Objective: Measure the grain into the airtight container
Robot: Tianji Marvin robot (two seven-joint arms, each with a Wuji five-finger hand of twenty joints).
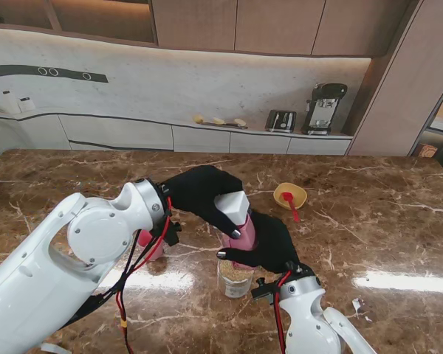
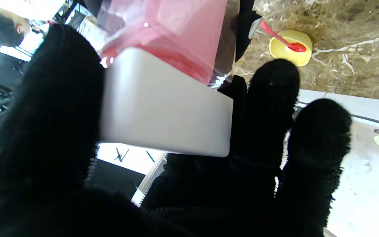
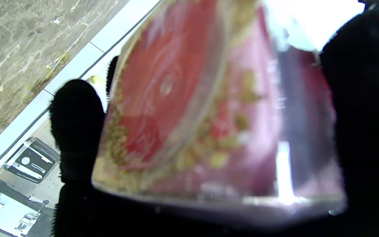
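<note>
My left hand (image 1: 199, 190), in a black glove, is shut on the white block-shaped lid of a clear jar with pink in it. The jar is held over the clear airtight container (image 1: 235, 280), which stands on the table with grain in its bottom. My right hand (image 1: 273, 243), also gloved, is wrapped around the jar from the right. In the left wrist view the white lid (image 2: 166, 108) and the pink jar (image 2: 176, 29) fill the space between my fingers (image 2: 275, 108). The right wrist view shows the jar close up, with grains and pink showing through it.
A yellow bowl (image 1: 290, 195) with a red spoon (image 1: 289, 205) sits farther from me, to the right; the bowl (image 2: 291, 47) also shows in the left wrist view. A pink object (image 1: 151, 247) lies half hidden under my left arm. A toaster (image 1: 281, 120) and a coffee machine (image 1: 323, 108) stand on the back counter.
</note>
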